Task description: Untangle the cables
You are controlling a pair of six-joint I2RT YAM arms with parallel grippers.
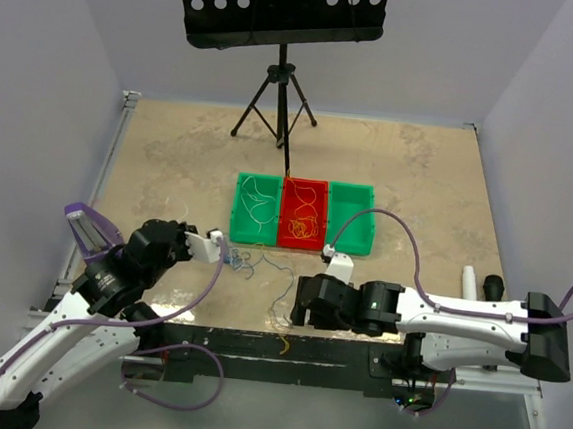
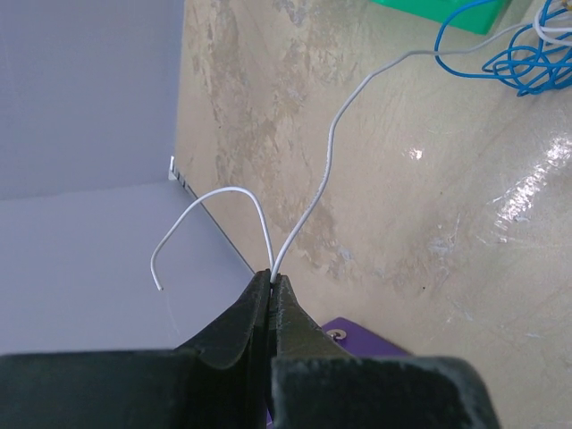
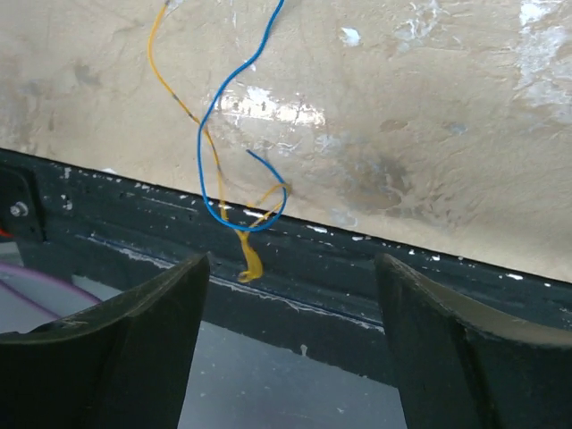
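Marbled tabletop [image 1: 420,176]; left fingers [image 2: 232,331] tight on white cable [image 2: 326,170], right fingers [image 3: 134,331] splayed low.

light: bright, even | glare: white patches on table [image 2: 527,192] | shadows: faint | focus: sharp

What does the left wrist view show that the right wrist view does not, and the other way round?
Only the left wrist view: the left jaws closed on a white wire, which runs toward a blue wire clump near a green tray corner.
Only the right wrist view: the right jaws standing open, gripping nothing, and a single blue wire looped across a yellow-orange wire at the table's dark edge.
Both: the beige tabletop and some blue wire on it.
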